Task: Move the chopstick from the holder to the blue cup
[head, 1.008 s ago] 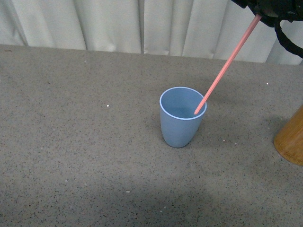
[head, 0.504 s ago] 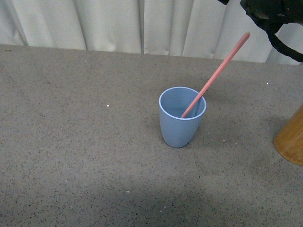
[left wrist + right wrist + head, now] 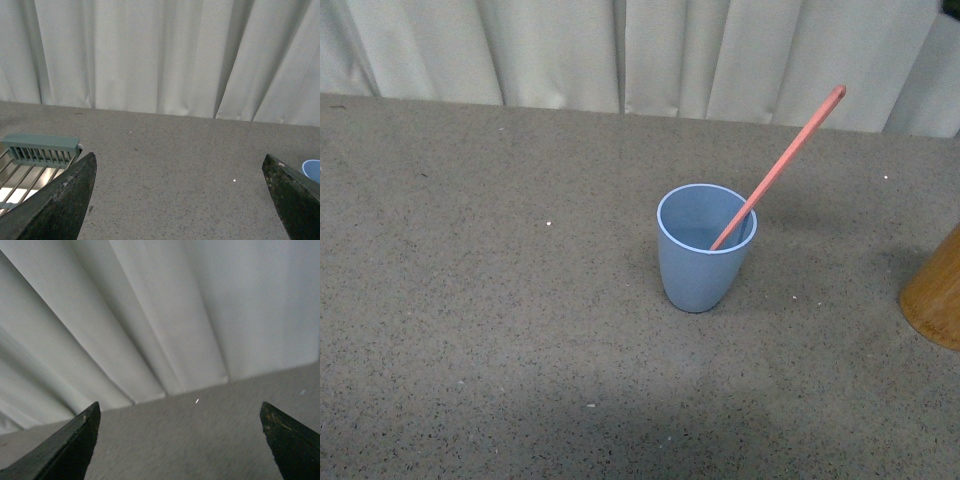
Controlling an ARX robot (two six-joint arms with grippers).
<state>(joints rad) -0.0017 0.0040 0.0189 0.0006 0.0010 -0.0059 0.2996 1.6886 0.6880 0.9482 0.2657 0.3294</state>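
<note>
The light blue cup (image 3: 705,247) stands upright near the middle of the grey table. One salmon-red chopstick (image 3: 788,154) leans in it, its top end slanting up to the right over the rim. The orange-brown wooden holder (image 3: 935,295) shows only partly at the right edge. Only a small dark bit of my right gripper appears in the front view, at the top right corner. My left gripper (image 3: 182,197) is open over bare tabletop, with a sliver of the blue cup (image 3: 312,170) at the frame's edge. My right gripper (image 3: 182,440) is open too, facing the curtain, nothing between its fingers.
A pale pleated curtain (image 3: 620,50) hangs along the table's far edge. A grey-green wire rack (image 3: 37,155) lies beside the left gripper in the left wrist view.
The right gripper let go of the chopstick and rose almost out of the front view. The chopstick dropped deeper into the cup and now leans on its rim.
</note>
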